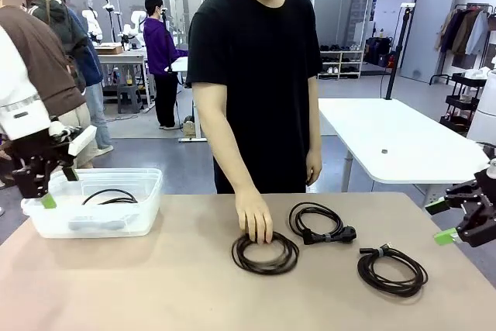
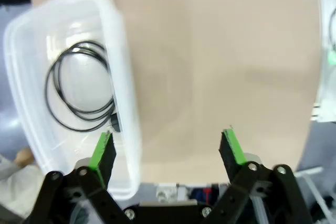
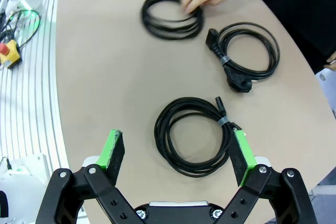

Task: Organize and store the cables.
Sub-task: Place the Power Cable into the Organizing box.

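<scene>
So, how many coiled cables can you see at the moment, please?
4: a cable in the clear bin, a coil under the person's hand, a plugged coil beside it, another coil farther right. None seems hidden.

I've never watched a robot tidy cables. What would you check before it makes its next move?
1. Is the right gripper open: ok, jaws wide, facing the nearest coil.
2. Does that coil lie free: ok, apart from the plug cable.
3. Is the person's hand clear of the cables: not ok, it rests on the third coil.
4. Is the left gripper empty: ok, open at the bin.
5. Does the bin have room: ok, one stored cable inside.
</scene>
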Controlling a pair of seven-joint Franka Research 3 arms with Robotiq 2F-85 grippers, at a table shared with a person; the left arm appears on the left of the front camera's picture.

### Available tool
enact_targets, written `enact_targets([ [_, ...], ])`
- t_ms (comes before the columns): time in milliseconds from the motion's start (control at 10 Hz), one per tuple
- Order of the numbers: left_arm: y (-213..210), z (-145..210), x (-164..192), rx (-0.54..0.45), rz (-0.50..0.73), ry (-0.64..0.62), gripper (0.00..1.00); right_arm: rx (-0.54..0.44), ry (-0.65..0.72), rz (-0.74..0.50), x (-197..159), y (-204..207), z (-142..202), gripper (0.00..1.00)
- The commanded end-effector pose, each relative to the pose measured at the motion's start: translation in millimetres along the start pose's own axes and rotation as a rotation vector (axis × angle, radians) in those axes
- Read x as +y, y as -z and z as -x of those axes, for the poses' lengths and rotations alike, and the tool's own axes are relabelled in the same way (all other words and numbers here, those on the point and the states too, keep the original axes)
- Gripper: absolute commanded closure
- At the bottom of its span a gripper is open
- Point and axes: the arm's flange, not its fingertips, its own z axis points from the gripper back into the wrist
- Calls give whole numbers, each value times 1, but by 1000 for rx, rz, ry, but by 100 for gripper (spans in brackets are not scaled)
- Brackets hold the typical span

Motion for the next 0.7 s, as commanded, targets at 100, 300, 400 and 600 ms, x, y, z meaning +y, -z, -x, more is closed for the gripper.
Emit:
enact_targets([
  [100, -11, -13, -55, -102, 3, 49, 0, -29, 89, 87, 17, -51, 6, 0],
  [300, -17, -22, -82, -143, 26, 69, 0, -40, 108, 206, 43, -87, 22, 0],
  [400, -21, -25, -92, -148, 25, 61, 0, -46, 121, 228, 52, -92, 31, 0],
  [600, -25, -32, -109, -150, 64, 44, 0, -57, 140, 246, 62, -96, 42, 0],
])
